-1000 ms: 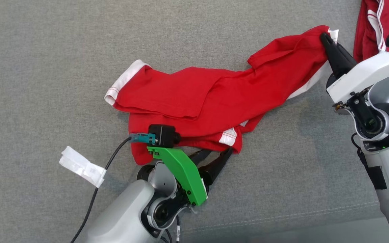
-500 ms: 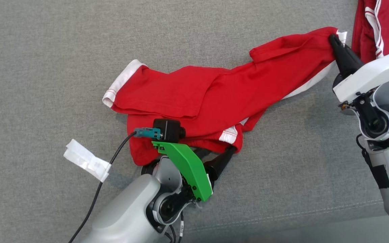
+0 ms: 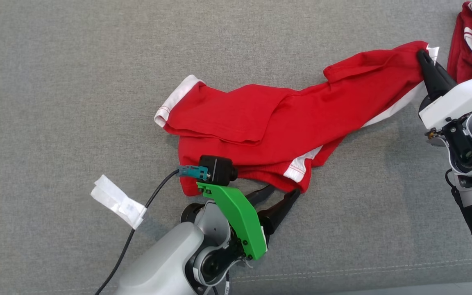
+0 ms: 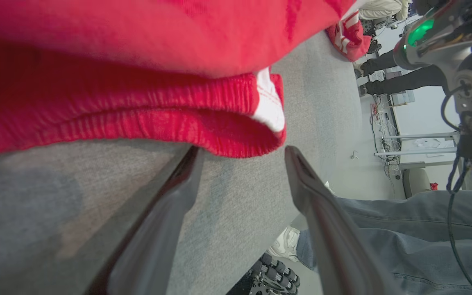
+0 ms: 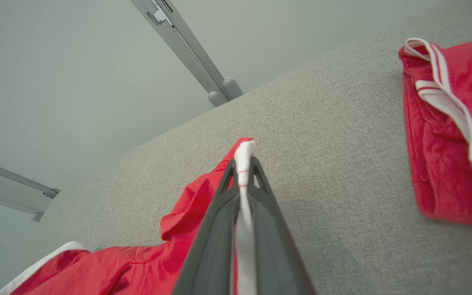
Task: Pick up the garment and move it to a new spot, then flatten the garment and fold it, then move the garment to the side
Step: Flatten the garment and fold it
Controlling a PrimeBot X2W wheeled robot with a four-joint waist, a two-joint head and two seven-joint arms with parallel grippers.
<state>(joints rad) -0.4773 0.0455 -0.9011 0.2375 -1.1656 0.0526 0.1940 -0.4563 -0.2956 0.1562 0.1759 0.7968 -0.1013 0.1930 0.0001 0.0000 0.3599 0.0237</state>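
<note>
The garment [image 3: 285,123], red shorts with white trim, lies crumpled and stretched across the grey fabric surface [image 3: 76,82]. My right gripper [image 3: 423,55] is shut on its far right corner, and the white trim [image 5: 244,164] is pinched between the dark fingers. At the near edge my left gripper [image 3: 284,189] is open, its fingertips [image 4: 195,153] at the elastic waistband [image 4: 158,123]. The waistband's edge lies between the left fingertips.
A second red garment [image 3: 471,45] with white stripes lies at the far right, close to my right gripper. A white tag [image 3: 117,200] hangs on the left arm's cable. A person's jeans-clad legs [image 4: 404,229] stand beyond the surface's edge. A seam [image 3: 342,271] runs along the near edge.
The whole picture has shifted right and down, so the camera moved. My right gripper has drawn the held corner slightly right, toward the second garment. The left gripper stays open at the waistband.
</note>
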